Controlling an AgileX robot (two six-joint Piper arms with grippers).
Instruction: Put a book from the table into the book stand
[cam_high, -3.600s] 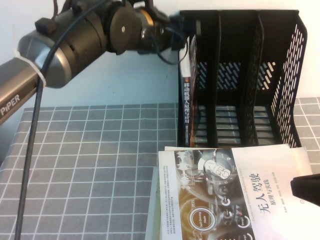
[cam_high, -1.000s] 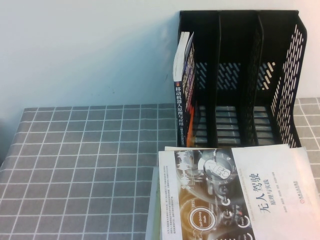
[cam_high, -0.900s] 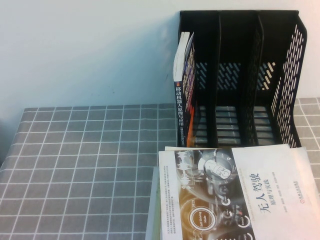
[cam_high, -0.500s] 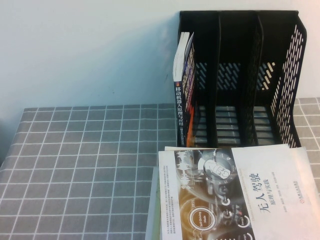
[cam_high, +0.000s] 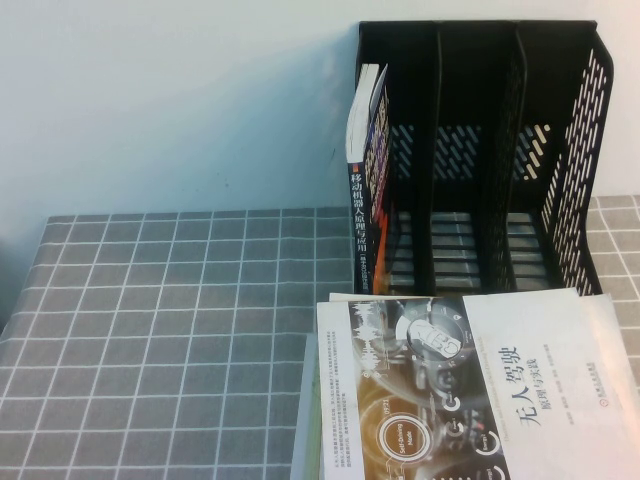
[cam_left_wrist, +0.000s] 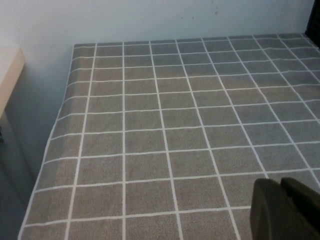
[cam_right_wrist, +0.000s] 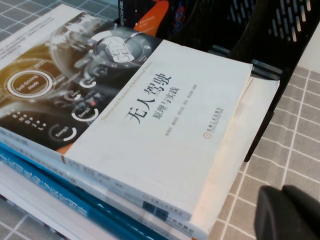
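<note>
The dark navy book stands upright in the leftmost compartment of the black book stand, spine with white Chinese title facing out. Its orange-marked cover also shows in the right wrist view. No arm shows in the high view. My left gripper is shut and empty over the bare grey grid cloth of the table. My right gripper is shut and empty over the cloth beside the stack of books, close to the stand.
A white-and-grey book with gear graphics lies on top of a stack of books at the table's front, just before the stand. The table's left edge drops off beside a pale wall.
Since the first picture the left arm has let go of the navy book and left the high view; the right gripper tip has left it too. Both arms have moved, and the left gripper has closed.
</note>
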